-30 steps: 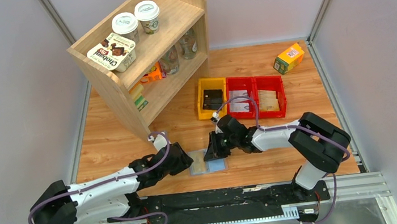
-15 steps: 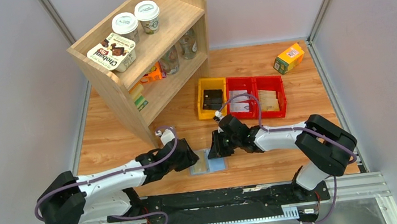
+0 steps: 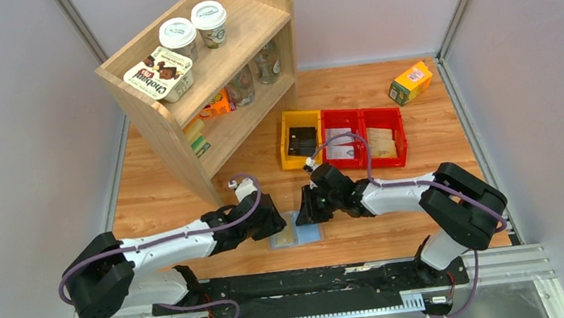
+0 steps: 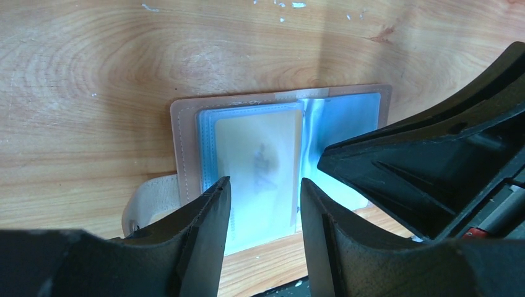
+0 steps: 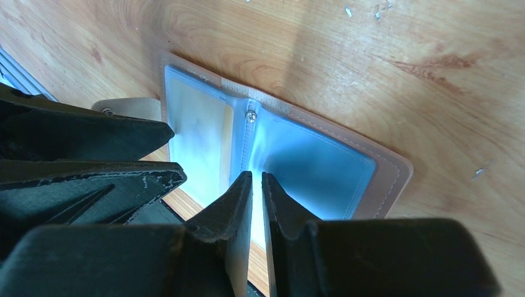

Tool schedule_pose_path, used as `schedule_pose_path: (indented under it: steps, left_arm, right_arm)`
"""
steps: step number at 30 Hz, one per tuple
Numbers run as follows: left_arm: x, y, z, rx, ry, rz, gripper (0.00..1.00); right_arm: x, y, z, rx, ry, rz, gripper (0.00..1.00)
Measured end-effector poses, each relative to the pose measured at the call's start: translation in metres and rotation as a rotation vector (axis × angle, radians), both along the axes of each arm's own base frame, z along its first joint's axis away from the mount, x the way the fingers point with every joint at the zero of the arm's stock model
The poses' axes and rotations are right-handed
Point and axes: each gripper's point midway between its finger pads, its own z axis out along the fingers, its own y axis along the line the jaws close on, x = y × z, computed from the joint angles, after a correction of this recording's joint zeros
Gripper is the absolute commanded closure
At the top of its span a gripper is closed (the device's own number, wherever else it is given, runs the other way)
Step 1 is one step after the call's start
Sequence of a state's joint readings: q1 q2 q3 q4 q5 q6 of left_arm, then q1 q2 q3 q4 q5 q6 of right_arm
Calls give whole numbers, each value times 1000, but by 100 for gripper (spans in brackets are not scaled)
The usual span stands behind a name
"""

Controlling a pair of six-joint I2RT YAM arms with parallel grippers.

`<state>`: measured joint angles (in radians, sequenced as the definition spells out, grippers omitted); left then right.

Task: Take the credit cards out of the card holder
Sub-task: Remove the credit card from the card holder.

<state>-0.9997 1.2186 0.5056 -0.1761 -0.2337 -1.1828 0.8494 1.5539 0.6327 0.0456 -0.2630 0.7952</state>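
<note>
At the near edge of the desk (image 3: 170, 197), in front of the wooden shelf (image 3: 196, 80) and the row of bins (image 3: 341, 139), the card holder (image 3: 292, 237) lies open and flat with both wrists crowded over it. The left fingers (image 4: 207, 241) stand apart, one on each side of the near end of the tan card (image 4: 260, 161), which sits in the left panel's clear pocket. The right fingers (image 5: 238, 210) are almost closed, with only a slit between them. Their tips are down on the right panel beside the spine, and I cannot tell whether they pinch a sleeve. The likely trouble is that the left fingers close on the sleeve as well as the card. The whole holder would then drag, since it is pinned at just one narrow spot, or the thin card could slip free. The top view shows only part of the holder. Both wrist views show the card and the strap tab, and the right wrist view alone shows the spine rivet.
</note>
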Motion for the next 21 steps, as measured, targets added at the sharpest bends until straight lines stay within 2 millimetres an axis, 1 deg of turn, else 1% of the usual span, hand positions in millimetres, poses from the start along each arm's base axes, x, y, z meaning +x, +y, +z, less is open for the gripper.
schedule_pose_path:
  steps: [5, 14, 21]
  left_arm:
    - [2, -2, 5, 8, -10, -9, 47]
    - [4, 4, 6, 55, -21, -14, 46]
    - [4, 6, -1, 89, -4, -19, 46]
  right_arm:
    - [-1, -1, -2, -3, 3, -1, 82]
    - [-1, -1, -2, -3, 2, -1, 82]
    - [-1, -1, -2, -2, 3, -1, 82]
